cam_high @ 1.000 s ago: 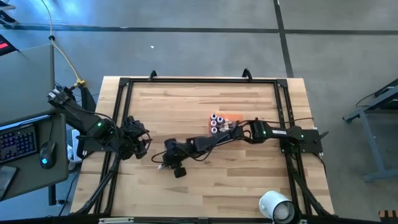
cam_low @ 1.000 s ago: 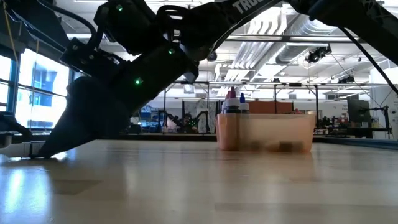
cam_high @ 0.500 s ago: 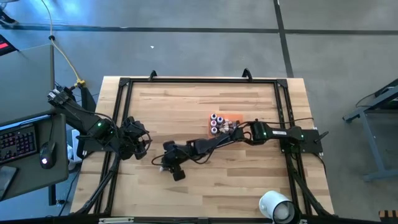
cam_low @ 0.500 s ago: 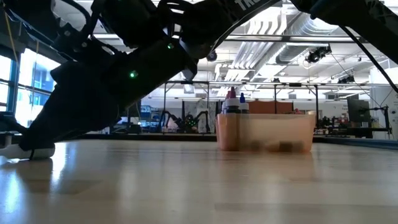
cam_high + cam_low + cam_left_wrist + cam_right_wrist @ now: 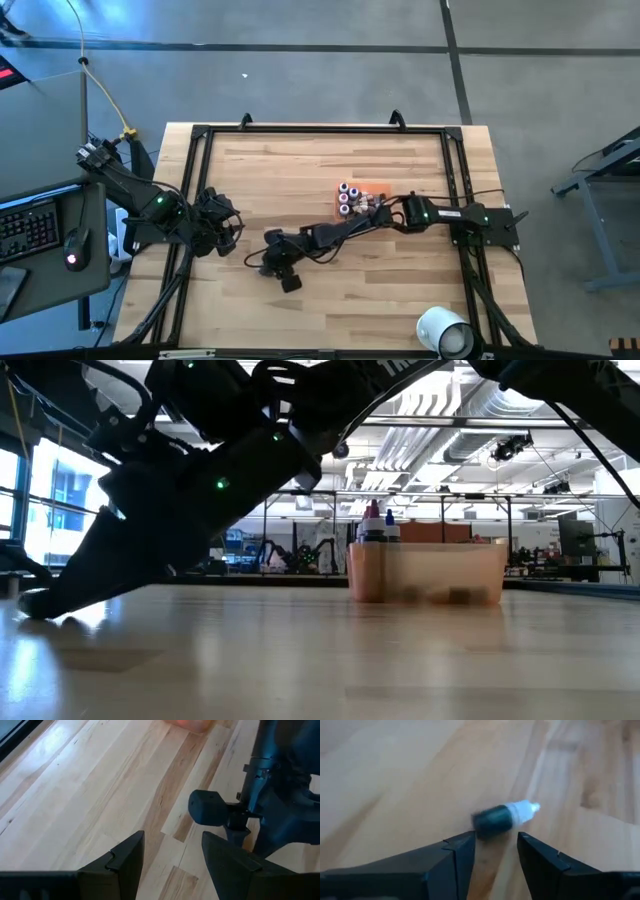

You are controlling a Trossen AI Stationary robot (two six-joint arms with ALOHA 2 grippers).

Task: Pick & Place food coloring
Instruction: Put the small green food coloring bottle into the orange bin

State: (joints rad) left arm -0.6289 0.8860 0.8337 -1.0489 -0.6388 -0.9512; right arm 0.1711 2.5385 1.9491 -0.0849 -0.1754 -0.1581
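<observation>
One tiny food coloring bottle (image 5: pixel 502 817), dark-bodied with a white cap, lies on its side on the wood. My right gripper (image 5: pixel 495 842) is open and low over the table, its fingertips on either side of the bottle's dark end. In the high view this gripper (image 5: pixel 266 264) is stretched toward the table's left half. The low view shows its tip (image 5: pixel 38 603) down at the tabletop. More bottles (image 5: pixel 348 197) stand upright in the orange tray (image 5: pixel 374 190). My left gripper (image 5: pixel 170 852) is open and waits near the left edge (image 5: pixel 226 232). My right gripper has its open fingers slanting down from the table's right, one on each side of the lying bottle's dark end (image 5: pixel 486 824). I cannot tell whether either fingertip (image 5: pixel 468 840) touches the bottle. The bottle lies flat on the table.
The orange tray (image 5: pixel 430 572) with its upright bottles (image 5: pixel 375 520) stands right of the table's middle. A large white roll (image 5: pixel 445 332) lies at the near right corner. My right arm's wrist (image 5: pixel 260 810) is close in front of my left gripper. A black frame (image 5: pixel 200 135) rims the table.
My right gripper has crept a little toward the table's near edge, staying low over the wood. My left arm has kept still.
</observation>
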